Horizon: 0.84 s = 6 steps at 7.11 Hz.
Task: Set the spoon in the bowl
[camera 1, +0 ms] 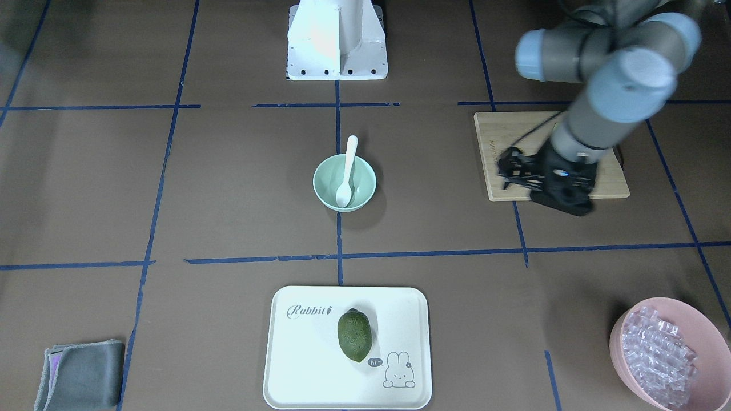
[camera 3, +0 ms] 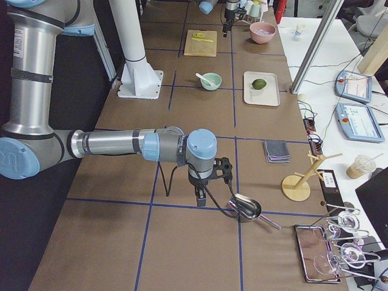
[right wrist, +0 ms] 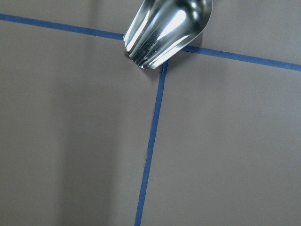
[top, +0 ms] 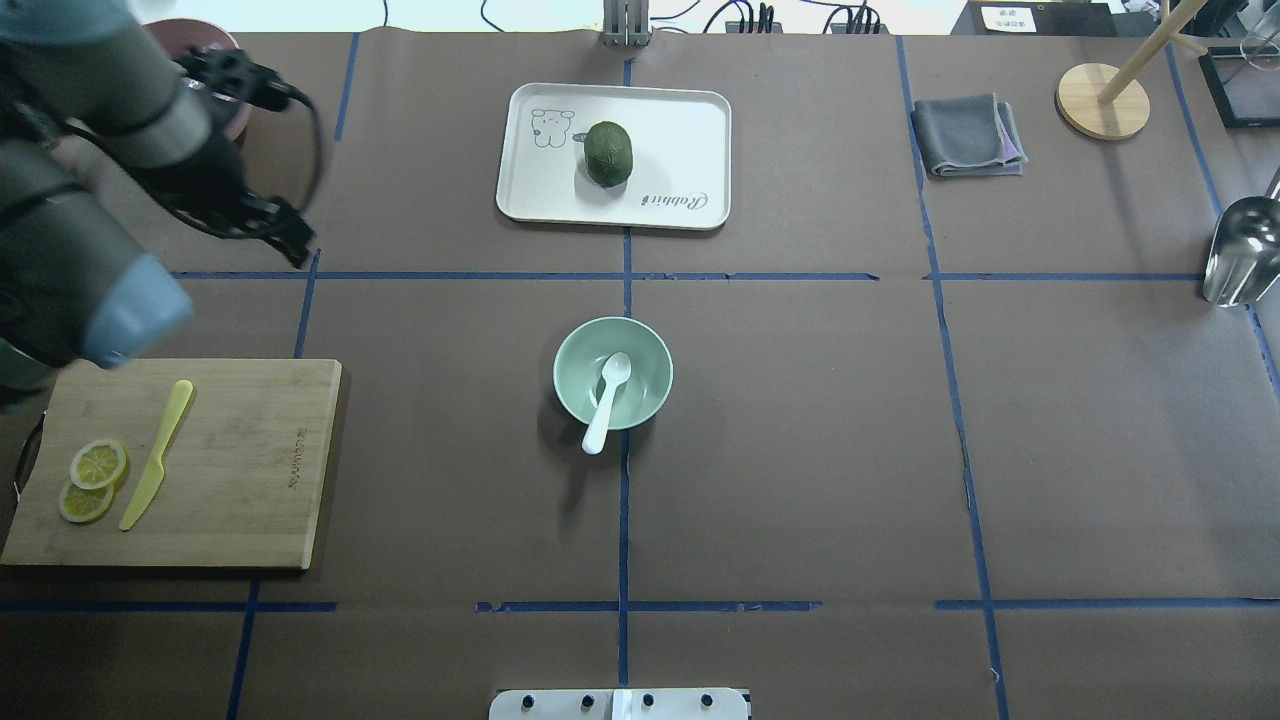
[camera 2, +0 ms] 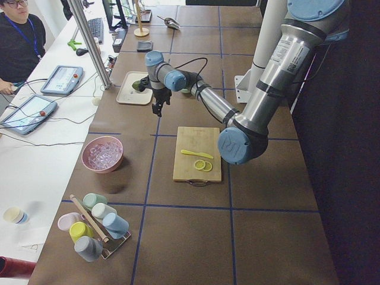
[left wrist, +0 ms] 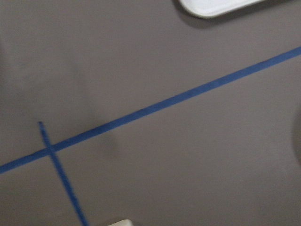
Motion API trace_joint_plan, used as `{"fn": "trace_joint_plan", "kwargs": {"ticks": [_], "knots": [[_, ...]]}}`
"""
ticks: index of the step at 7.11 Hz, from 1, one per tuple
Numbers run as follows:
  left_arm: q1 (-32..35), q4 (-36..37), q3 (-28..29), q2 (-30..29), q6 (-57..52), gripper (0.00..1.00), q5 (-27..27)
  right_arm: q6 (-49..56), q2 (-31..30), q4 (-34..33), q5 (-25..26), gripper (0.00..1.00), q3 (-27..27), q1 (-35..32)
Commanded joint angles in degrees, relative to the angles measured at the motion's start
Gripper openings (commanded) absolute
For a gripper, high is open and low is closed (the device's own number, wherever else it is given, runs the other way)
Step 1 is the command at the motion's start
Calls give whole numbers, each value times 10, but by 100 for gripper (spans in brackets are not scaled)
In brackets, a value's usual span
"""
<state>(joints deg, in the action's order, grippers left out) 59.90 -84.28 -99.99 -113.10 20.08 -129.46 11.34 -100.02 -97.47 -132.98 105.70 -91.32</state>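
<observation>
One spoon point(camera 1: 347, 171) in bowl point(camera 1: 323, 189) — hdl overhangs rim.

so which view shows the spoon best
Exterior front-facing: the whole spoon shows, scoop inside the bowl, handle over the rim. Overhead shows it almost as well, exterior right only tiny; exterior left and both wrist views don't show it.

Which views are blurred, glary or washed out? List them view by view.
Left wrist view: motion-blurred throughout, and the blue tape line looks smeared and soft. Right wrist view: sharp, but bright glare streaks the metal scoop. Front-facing view: the white robot base is washed out by light. Overhead view: crisp except for the motion-blurred left arm, with the mint-green bowl casting a soft shadow.
</observation>
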Motion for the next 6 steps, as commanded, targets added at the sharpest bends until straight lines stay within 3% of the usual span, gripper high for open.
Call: {"fn": "trace_joint_plan", "kwargs": {"ticks": [1,5,6], "knots": [[98,-21,-5,81,-32,100,-58,1,0,0,0,100,-1,0],[165,-113,4,232,-73,100,-41,1,-3,0,-6,100,-1,0],[187,-161,15,236,-75,100,-43,1,-6,0,-13,100,-1,0]]}}
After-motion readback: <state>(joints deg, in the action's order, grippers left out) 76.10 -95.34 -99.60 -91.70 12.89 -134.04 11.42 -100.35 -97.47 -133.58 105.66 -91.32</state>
